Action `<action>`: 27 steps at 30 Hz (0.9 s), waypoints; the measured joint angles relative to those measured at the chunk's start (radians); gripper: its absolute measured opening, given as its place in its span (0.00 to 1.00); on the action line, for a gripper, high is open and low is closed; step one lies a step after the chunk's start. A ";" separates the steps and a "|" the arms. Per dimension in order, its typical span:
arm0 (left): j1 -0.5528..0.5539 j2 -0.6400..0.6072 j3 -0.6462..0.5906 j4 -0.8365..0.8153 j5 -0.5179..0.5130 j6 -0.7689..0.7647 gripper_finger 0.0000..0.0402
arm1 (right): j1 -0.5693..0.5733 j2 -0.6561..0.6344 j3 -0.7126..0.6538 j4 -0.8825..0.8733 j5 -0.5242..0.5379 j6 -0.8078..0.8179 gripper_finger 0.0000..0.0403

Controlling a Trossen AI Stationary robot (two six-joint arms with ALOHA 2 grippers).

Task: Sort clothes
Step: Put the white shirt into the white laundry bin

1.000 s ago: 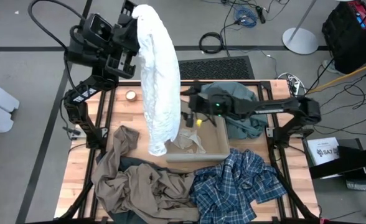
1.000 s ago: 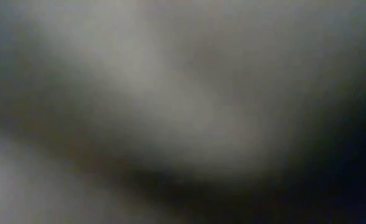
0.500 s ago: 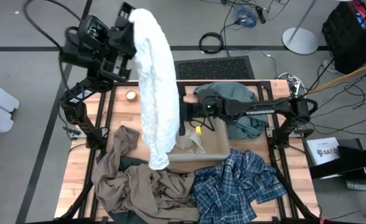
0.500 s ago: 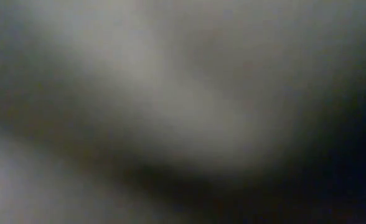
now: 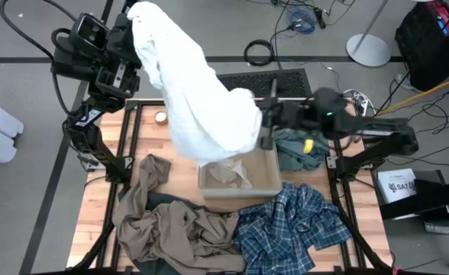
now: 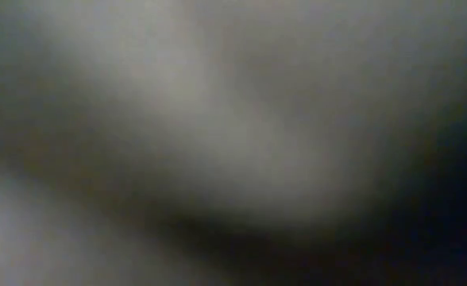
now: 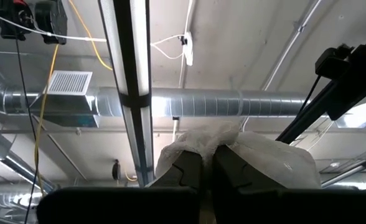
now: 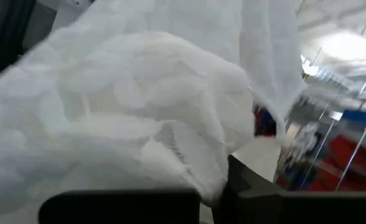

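Note:
The white garment (image 5: 201,99) hangs stretched between my two grippers, above the table's far half. My left gripper (image 5: 137,15) is raised high at the far left, fingers pointing up, and is shut on the garment's top end (image 7: 233,149). My right gripper (image 5: 261,118) is shut on its other end, over the far edge of the cardboard box (image 5: 263,183). A teal-grey garment (image 5: 297,153) lies to the right of the box. A plaid garment (image 5: 285,225) and a khaki garment (image 5: 171,229) lie along the near edge, with a dark one (image 5: 159,201) between them. My left gripper pinches a bunched fold of the white garment's top end (image 7: 201,144) between its two fingers, which point upward. The cloth drapes over the fingers and falls away toward the table's right. My right gripper pinches a gathered part of the garment's lower end (image 8: 201,177) between its fingers, coming level from the table's right. The cloth runs up from there to the left gripper and sags in between, above the box.
The box holds a crumpled pale sheet (image 5: 228,174). A small round thing (image 5: 161,117) sits on the wood at the far left. Black frame rails (image 5: 125,137) cross the table. The low view is blurred over by something right in front of it.
My right gripper has risen and gone toward the table's far right, then shut on the hanging white garment's lower part. It has drawn that end up and sideways, so the garment is spread out instead of hanging straight. My left gripper has moved left with the top end.

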 joint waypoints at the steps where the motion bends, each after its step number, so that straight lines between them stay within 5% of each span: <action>1: 0.000 0.000 0.000 -0.001 0.000 0.000 0.04 | 0.000 -0.019 0.000 -0.042 0.000 0.026 0.00; 9: 0.000 0.020 0.000 0.003 -0.013 0.000 0.04 | 0.002 -0.090 -0.001 -0.293 0.012 0.168 0.00; 19: 0.000 0.113 0.000 0.063 -0.057 -0.008 0.04 | 0.108 -0.232 -0.001 -0.318 0.374 0.053 0.00; 27: 0.001 0.153 -0.001 0.079 -0.030 -0.008 0.04 | 0.158 -0.304 0.000 -0.404 0.438 0.071 0.00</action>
